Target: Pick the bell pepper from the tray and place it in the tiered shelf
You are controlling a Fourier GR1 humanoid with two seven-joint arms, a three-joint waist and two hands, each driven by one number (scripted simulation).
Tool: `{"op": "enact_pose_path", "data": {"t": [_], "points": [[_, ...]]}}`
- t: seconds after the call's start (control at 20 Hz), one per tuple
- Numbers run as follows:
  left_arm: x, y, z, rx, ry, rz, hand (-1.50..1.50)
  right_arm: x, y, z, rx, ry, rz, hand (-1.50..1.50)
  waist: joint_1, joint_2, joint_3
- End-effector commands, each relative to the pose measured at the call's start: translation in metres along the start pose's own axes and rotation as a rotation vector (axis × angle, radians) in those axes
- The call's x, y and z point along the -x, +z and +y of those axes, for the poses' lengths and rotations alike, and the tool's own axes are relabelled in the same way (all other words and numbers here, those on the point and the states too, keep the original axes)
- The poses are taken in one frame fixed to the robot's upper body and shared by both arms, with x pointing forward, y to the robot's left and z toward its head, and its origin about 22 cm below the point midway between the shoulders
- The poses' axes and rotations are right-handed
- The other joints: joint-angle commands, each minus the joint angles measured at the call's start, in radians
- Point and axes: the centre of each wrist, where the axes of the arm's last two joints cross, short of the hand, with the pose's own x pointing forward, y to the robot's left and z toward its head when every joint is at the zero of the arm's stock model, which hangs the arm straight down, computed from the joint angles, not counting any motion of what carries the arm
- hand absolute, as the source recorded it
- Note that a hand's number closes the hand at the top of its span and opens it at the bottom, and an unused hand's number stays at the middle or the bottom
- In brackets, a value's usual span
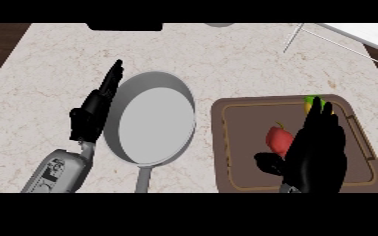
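Your right hand (319, 152): fingers straight, grasping nothing, above the tray (221, 145). Pepper (278, 139): lying in tray, just beside that hand's thumb. Your left hand (91, 112): released, fingers up, beside pan (151, 117).

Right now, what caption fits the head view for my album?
Open right hand over the brown tray, next to the red bell pepper.

Left hand (90, 114) and right hand (319, 152) both have straight fingers.

Red bell pepper (278, 139) lying on brown tray (241, 147), tiered shelf (294, 36) far right.
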Motion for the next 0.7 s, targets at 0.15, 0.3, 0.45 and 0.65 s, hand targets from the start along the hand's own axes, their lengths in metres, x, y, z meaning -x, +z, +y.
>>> {"op": "enact_pose_path", "data": {"t": [0.15,0.3,0.45,0.65], "points": [[0.004,0.008,-0.014,0.012,0.013,0.040,0.00,-0.022,-0.009,0.002,-0.018,0.052,0.210,-1.50,-0.008,0.003,-0.005],[0.017,0.006,0.002,-0.015,0.007,0.051,0.00,-0.011,-0.012,0.010,-0.052,0.064,0.242,-1.50,-0.019,0.005,-0.005],[0.010,0.004,-0.002,-0.002,0.005,0.047,0.00,-0.021,-0.014,0.007,-0.047,0.086,0.226,-1.50,-0.017,0.004,-0.005],[0.015,0.009,-0.004,0.018,0.015,0.054,0.00,-0.020,-0.016,0.023,-0.055,0.112,0.238,-1.50,-0.013,0.004,-0.005]]}}
